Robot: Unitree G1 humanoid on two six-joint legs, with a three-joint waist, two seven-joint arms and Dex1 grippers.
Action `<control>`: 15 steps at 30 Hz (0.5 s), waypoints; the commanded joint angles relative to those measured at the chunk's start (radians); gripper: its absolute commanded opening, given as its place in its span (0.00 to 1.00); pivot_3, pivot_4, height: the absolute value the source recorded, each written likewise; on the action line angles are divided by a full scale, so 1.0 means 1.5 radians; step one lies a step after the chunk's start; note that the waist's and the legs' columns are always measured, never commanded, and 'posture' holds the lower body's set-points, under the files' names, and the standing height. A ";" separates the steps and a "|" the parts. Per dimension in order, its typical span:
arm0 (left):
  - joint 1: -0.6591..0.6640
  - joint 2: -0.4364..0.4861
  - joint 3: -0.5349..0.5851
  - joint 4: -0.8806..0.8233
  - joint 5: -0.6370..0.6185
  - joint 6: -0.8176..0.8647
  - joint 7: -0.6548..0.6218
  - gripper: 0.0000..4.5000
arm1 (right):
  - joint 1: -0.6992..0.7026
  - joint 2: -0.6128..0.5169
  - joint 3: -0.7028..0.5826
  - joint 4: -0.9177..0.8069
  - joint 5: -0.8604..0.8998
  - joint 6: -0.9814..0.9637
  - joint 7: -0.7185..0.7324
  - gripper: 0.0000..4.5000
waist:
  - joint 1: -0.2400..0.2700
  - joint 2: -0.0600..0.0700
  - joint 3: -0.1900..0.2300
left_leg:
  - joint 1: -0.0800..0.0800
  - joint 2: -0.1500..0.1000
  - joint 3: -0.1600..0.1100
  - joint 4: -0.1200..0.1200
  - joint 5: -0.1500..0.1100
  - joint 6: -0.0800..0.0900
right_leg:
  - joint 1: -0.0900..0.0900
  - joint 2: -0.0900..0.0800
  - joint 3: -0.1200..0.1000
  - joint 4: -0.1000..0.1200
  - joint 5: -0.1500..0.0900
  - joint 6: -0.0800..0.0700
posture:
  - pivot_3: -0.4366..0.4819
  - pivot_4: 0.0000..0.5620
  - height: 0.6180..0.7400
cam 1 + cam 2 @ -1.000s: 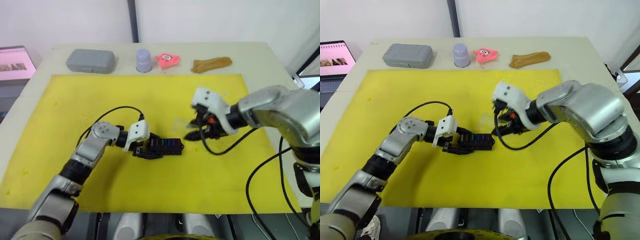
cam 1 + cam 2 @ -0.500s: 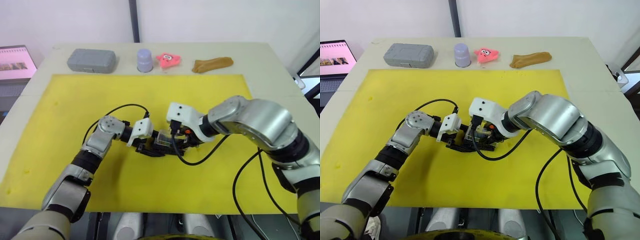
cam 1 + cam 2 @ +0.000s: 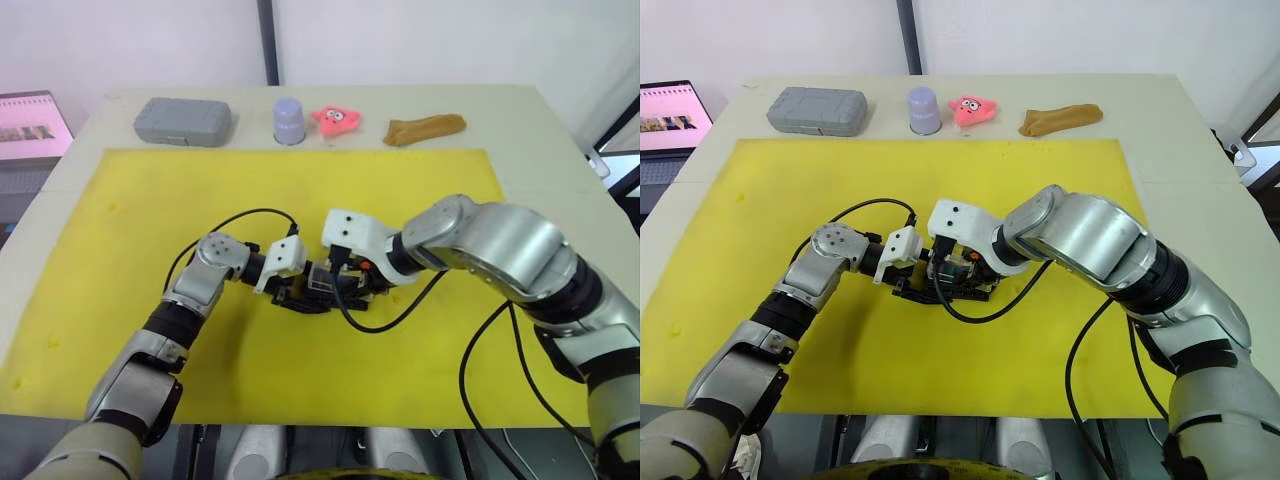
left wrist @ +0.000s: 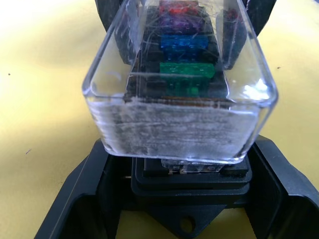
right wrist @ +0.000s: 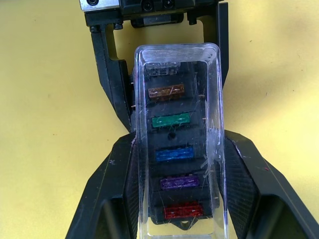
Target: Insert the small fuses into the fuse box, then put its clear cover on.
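Fuse box [image 3: 945, 287] mid yellow mat [image 3: 1060, 180] on desk, left gripper [image 3: 297, 292] jaws clamped on its end. Clear cover [image 5: 179, 134] over fuses [image 5: 171, 120], right gripper [image 5: 177, 199] jaws pinching its sides. Risk: tilted cover jams, box skids. Nearest slot's fuse blurred.

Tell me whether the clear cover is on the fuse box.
Not yet: the clear cover is held just above the fuse box, fuses visible through it.
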 commanded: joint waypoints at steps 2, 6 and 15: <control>0.006 0.000 0.011 -0.010 0.008 0.010 0.016 0.57 | -0.015 0.010 -0.005 -0.022 0.016 0.006 0.014 0.37 | 0.000 0.000 0.000 | 0.000 0.000 0.000 0.000 0.000 0.000 | 0.000 0.000 0.000 0.000 0.000 0.000 | 0.48 0.27 1.00; 0.008 0.000 0.012 -0.012 0.011 0.012 0.016 0.57 | -0.019 0.003 -0.001 -0.016 0.009 -0.006 0.017 0.37 | 0.000 0.000 0.000 | 0.000 0.000 0.000 0.000 0.000 0.000 | 0.000 0.000 0.000 0.000 0.000 0.000 | 0.48 0.27 1.00; 0.007 -0.004 0.014 -0.012 0.015 0.012 0.017 0.57 | -0.023 -0.007 -0.002 -0.039 0.025 -0.009 0.049 0.37 | 0.000 0.000 0.000 | 0.000 0.000 0.000 0.000 0.000 0.000 | 0.000 0.000 0.000 0.000 0.000 0.000 | 0.48 0.27 1.00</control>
